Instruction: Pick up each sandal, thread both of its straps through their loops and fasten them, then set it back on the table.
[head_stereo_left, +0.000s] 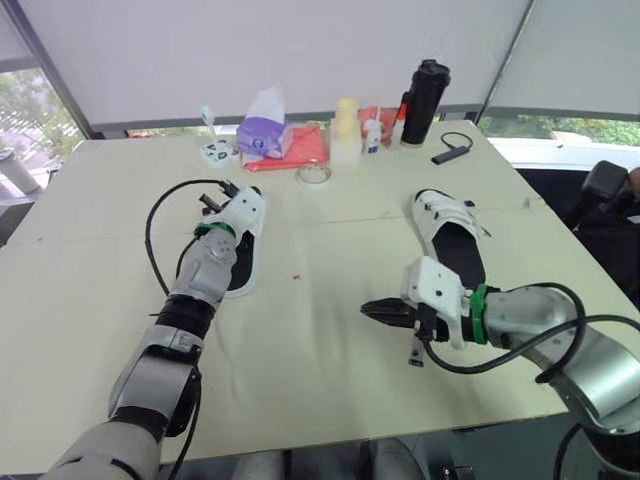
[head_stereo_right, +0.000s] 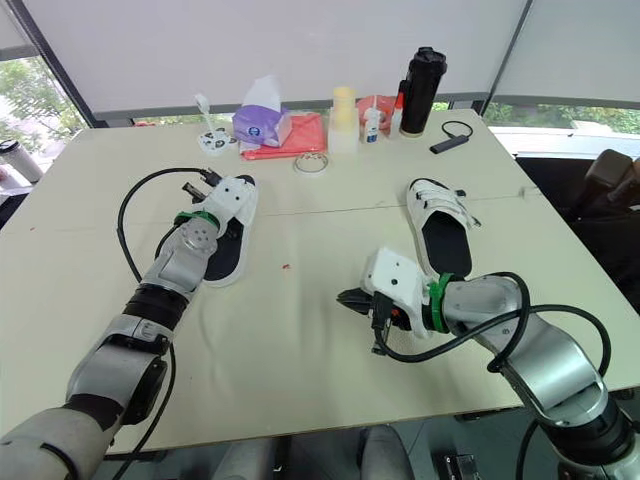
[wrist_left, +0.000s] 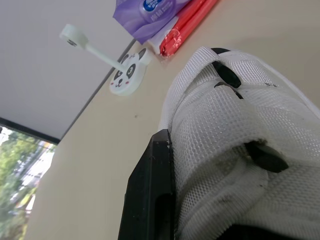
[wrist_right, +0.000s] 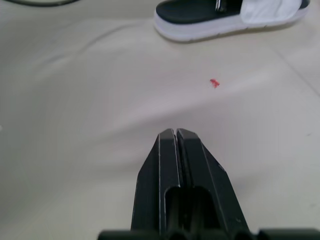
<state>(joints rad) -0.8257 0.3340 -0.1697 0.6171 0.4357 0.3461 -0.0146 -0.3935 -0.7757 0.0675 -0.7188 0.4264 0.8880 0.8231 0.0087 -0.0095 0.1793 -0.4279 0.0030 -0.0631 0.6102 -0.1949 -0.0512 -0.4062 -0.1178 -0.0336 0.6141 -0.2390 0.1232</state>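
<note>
Two white sandals with black footbeds lie on the beige table (head_stereo_left: 330, 390). Most of the left sandal (head_stereo_left: 243, 262) is covered by my left gripper (head_stereo_left: 215, 196), which sits over its front end. In the left wrist view one black finger (wrist_left: 150, 190) presses against the white mesh strap (wrist_left: 235, 150), and the strap hides the other finger. The right sandal (head_stereo_left: 452, 238) lies apart at the right, its straps (head_stereo_left: 445, 212) loose across the front. My right gripper (head_stereo_left: 375, 310) is shut and empty, low over the bare table between the sandals, pointing toward the left sandal (wrist_right: 225, 20).
Along the table's far edge stand a purple tissue pack (head_stereo_left: 265, 135), a red pouch (head_stereo_left: 305, 150), a tape roll (head_stereo_left: 313, 175), a pale yellow cup (head_stereo_left: 345, 128), a black bottle (head_stereo_left: 425, 100), a panda-shaped gadget (head_stereo_left: 215, 150) and a black dongle (head_stereo_left: 448, 152). A red speck (head_stereo_left: 296, 276) lies mid-table.
</note>
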